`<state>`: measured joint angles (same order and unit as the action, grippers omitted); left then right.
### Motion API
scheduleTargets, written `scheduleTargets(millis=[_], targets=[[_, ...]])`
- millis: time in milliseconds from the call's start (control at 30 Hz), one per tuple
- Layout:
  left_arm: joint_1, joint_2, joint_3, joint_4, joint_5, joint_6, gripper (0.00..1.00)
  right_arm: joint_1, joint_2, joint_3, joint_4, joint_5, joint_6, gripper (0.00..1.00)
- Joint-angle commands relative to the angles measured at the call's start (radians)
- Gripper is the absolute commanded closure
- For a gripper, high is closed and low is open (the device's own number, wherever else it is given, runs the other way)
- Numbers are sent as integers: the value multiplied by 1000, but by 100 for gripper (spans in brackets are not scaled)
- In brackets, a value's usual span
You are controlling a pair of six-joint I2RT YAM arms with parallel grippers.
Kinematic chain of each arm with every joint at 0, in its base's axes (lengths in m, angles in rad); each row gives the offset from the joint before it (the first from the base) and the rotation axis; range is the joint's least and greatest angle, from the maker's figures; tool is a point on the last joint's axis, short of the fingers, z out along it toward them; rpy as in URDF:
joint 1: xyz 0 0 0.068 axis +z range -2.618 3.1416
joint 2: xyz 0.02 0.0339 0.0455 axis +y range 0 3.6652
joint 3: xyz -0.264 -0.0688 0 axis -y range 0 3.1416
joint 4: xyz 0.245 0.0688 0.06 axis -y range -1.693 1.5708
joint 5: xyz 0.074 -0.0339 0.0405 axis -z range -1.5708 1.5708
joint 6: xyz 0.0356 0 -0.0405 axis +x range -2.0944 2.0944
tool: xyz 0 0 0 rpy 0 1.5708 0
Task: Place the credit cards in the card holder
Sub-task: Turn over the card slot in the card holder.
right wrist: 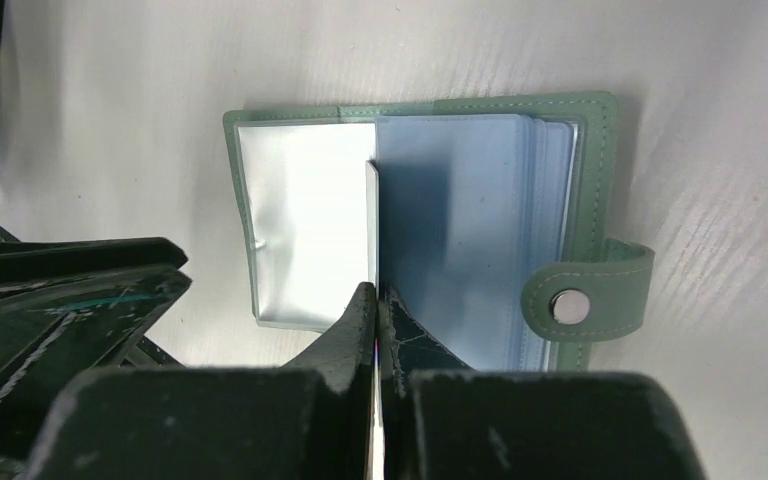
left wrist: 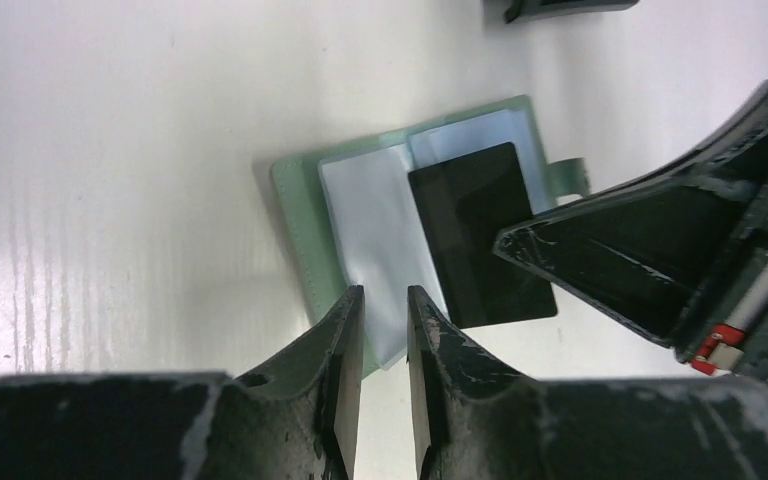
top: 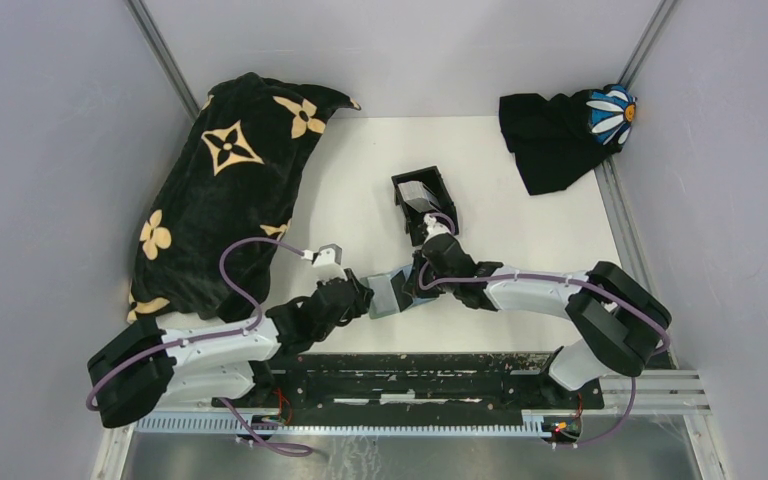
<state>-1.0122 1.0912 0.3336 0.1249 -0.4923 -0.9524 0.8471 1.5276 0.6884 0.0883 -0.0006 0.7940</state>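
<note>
A pale green card holder, a snap wallet with clear sleeves, lies open on the white table near the front. It also shows in the left wrist view and the right wrist view. My right gripper is shut on a credit card, seen edge-on, its far end at the sleeves by the spine. In the left wrist view the card looks dark. My left gripper hovers at the holder's left edge, jaws a narrow gap apart and empty. A small black open-topped box with whitish cards stands behind.
A big black blanket with tan flowers lies at the back left. A black cloth with a white daisy lies at the back right. Grey walls close in the table. The two grippers are close together over the holder.
</note>
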Motion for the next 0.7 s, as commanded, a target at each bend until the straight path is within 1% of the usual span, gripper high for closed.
scheduleTargets(millis=[0,133,300,433,600,667], targets=[[-3,-43,-3,54,15,69,70,-11,-38,40,-24,-13,-20,99],[-3,-23,3,152,55,94,70,-14,-52,48,-18,-29,-18,99],[-3,75,15,272,118,101,69,-22,-85,48,5,-53,-6,99],[-1,138,3,357,137,74,64,-34,-107,58,-6,-67,-6,99],[2,175,17,382,140,55,64,-45,-107,62,-11,-89,-6,99],[2,167,25,364,133,48,64,-47,-102,58,-11,-90,-6,99]])
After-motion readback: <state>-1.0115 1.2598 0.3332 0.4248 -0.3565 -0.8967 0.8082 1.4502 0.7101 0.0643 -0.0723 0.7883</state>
